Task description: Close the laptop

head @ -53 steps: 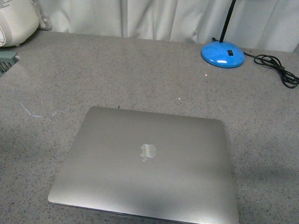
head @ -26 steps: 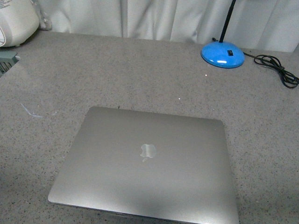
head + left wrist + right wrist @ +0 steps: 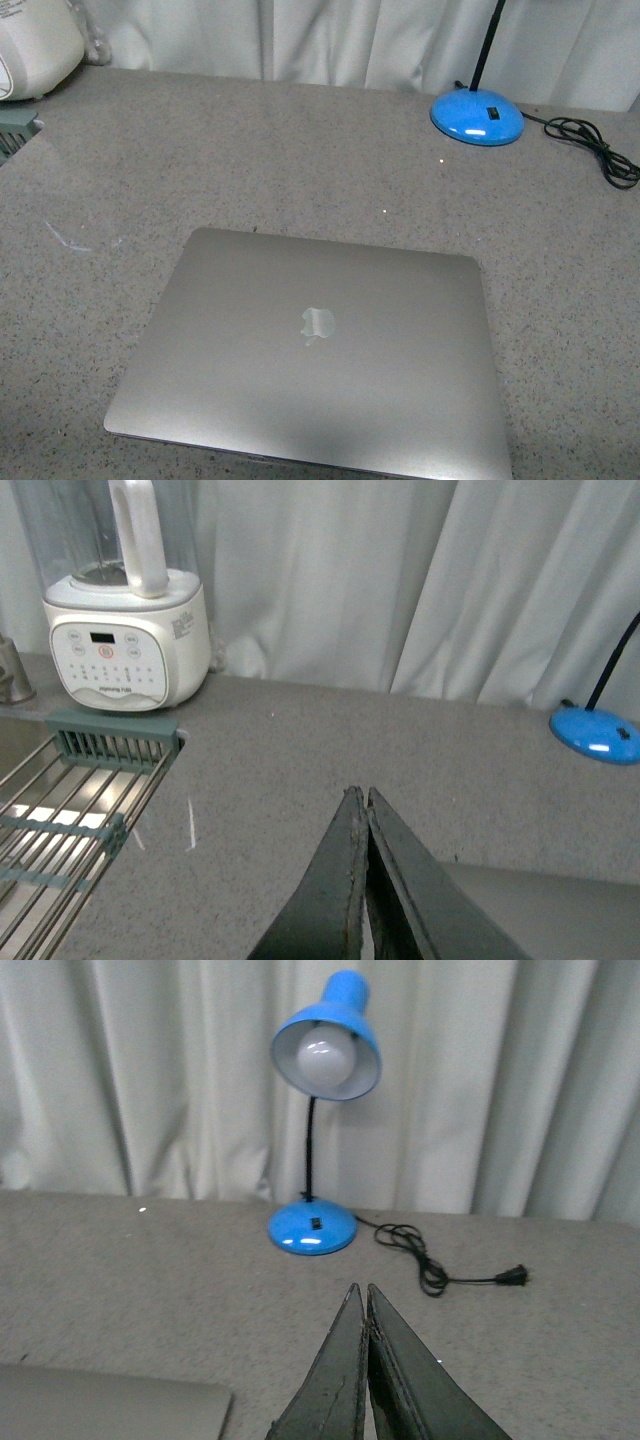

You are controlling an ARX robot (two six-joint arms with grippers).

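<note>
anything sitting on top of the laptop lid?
No. The laptop lies closed on the grey counter, its lid bare except for the apple logo. Keyboard and screen are covered by the lid.

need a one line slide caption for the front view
Thin silver-grey metal laptop lying closed, logo up, on a speckled grey countertop, with a blue desk lamp base behind it.

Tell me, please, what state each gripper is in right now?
Left gripper: closed, holding nothing, above the counter beside the laptop.
Right gripper: closed, holding nothing.
</note>
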